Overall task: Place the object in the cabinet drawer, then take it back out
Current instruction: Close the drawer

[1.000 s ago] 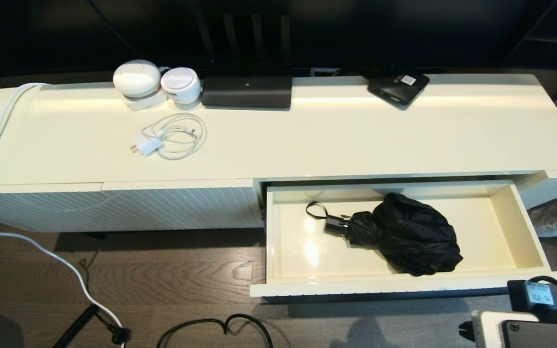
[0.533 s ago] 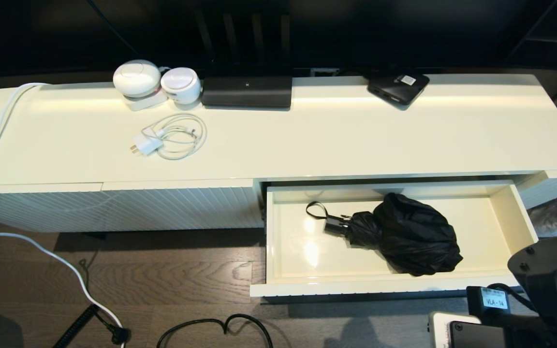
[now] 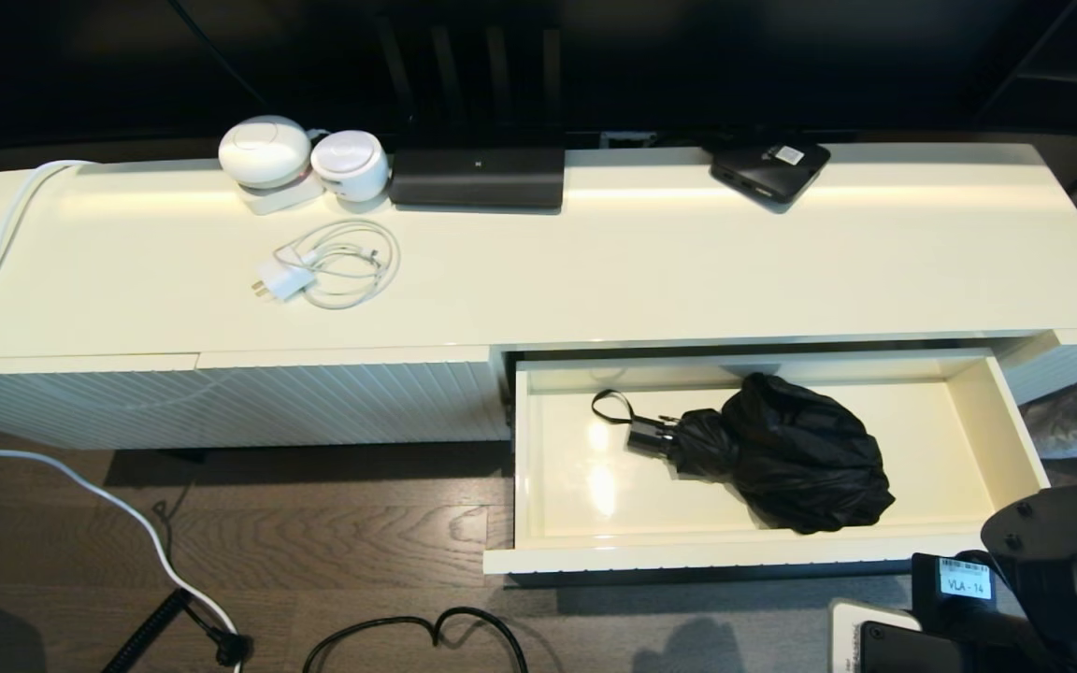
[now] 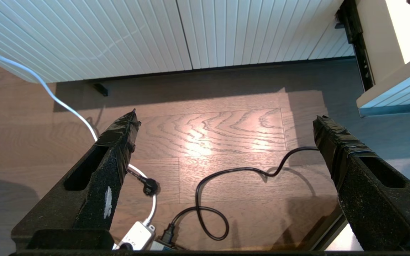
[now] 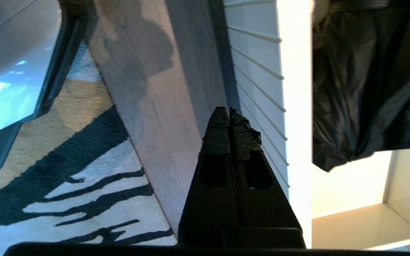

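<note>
The black folding umbrella lies inside the open cream drawer, handle and wrist loop pointing left. In the right wrist view my right gripper is shut and empty. It hangs just outside the drawer's ribbed front, with the umbrella's fabric beyond the rim. My right arm shows at the drawer's front right corner. My left gripper is open and empty over the wooden floor, left of the drawer's corner.
On the cabinet top sit two white round devices, a white charger with cable, a long black device and a flat black box. A black cable and a white one cross the floor. A striped rug lies beside the drawer.
My right arm has lowered a little at the lower right, by the drawer's front corner. The umbrella and the drawer have not moved.
</note>
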Tool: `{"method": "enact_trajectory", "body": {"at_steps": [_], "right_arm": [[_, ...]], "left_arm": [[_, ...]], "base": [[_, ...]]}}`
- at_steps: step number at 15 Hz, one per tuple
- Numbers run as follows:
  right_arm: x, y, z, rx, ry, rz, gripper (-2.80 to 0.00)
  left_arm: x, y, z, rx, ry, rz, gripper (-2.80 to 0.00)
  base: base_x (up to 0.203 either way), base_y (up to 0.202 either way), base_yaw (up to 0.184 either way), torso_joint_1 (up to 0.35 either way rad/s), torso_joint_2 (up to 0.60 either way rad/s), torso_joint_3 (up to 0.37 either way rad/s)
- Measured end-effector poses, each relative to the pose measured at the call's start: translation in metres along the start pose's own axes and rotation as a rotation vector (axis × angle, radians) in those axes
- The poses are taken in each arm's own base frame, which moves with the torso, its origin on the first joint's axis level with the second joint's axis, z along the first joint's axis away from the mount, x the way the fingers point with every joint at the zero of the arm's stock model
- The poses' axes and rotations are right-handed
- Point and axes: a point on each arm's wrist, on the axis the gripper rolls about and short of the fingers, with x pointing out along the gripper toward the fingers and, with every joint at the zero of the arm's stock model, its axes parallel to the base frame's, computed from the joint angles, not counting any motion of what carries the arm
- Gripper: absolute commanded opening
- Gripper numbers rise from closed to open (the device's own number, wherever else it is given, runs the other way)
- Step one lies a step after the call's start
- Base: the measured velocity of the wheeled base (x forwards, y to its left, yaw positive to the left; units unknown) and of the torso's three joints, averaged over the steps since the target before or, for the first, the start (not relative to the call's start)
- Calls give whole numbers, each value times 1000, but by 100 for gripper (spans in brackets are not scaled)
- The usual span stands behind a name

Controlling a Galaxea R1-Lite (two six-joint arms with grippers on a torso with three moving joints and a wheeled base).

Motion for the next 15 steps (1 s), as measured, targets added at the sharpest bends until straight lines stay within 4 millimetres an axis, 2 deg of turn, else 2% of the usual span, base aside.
{"method": "enact_trajectory", "body": {"at_steps": [5,11,15], "right_arm": [[2,5,-1,-3,-4,-10,-280],[18,9,4,21,-77,-73,-280],[25,18,-1,19,-74,-71,-280]], "left_arm": [[0,0,0,0,0,1,0],[0,0,0,0,0,0,0],[0,0,0,0,0,0,0]], "base": [[0,0,0,0,0,0],[0,0,0,0,0,0],[0,0,0,0,0,0]]}}
